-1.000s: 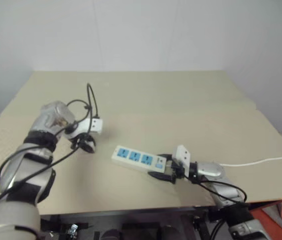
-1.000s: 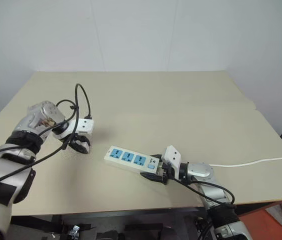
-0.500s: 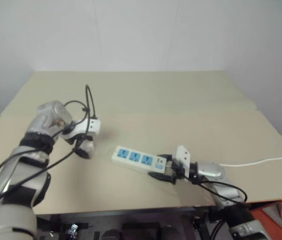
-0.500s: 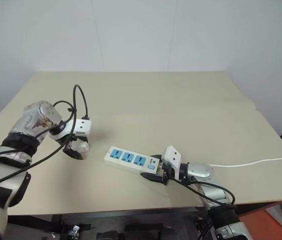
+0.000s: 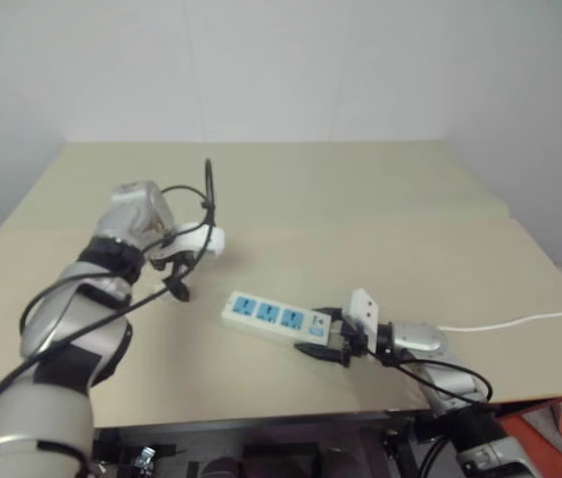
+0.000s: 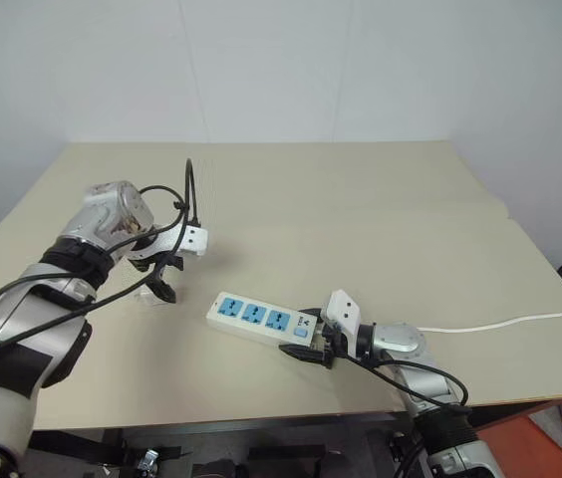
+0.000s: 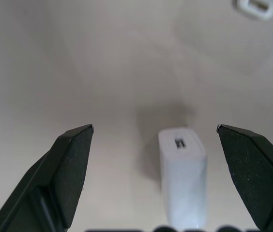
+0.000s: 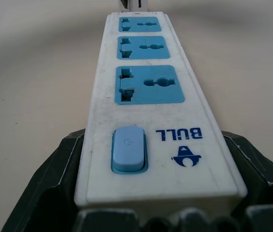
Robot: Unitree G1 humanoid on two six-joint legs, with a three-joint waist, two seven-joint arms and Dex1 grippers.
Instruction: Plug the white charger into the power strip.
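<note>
white plastic charger (image 7: 182,178), one only, stands on the tan table (image 5: 341,199) between the left gripper (image 7: 173,159)'s two widely spread black fingers, untouched; in the head views it is partly hidden behind that gripper. further right lies one power strip (image 6: 262,319) with three blue sockets, its switch end clamped by the right gripper (image 6: 313,351). its cord (image 6: 500,324) runs off the table edge.

Beige table (image 6: 361,209) against plain white walls (image 6: 261,70)

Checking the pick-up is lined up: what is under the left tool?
Under the open left tool the white charger stands on the bare table, between the fingers and untouched. Its underside is hidden.
</note>
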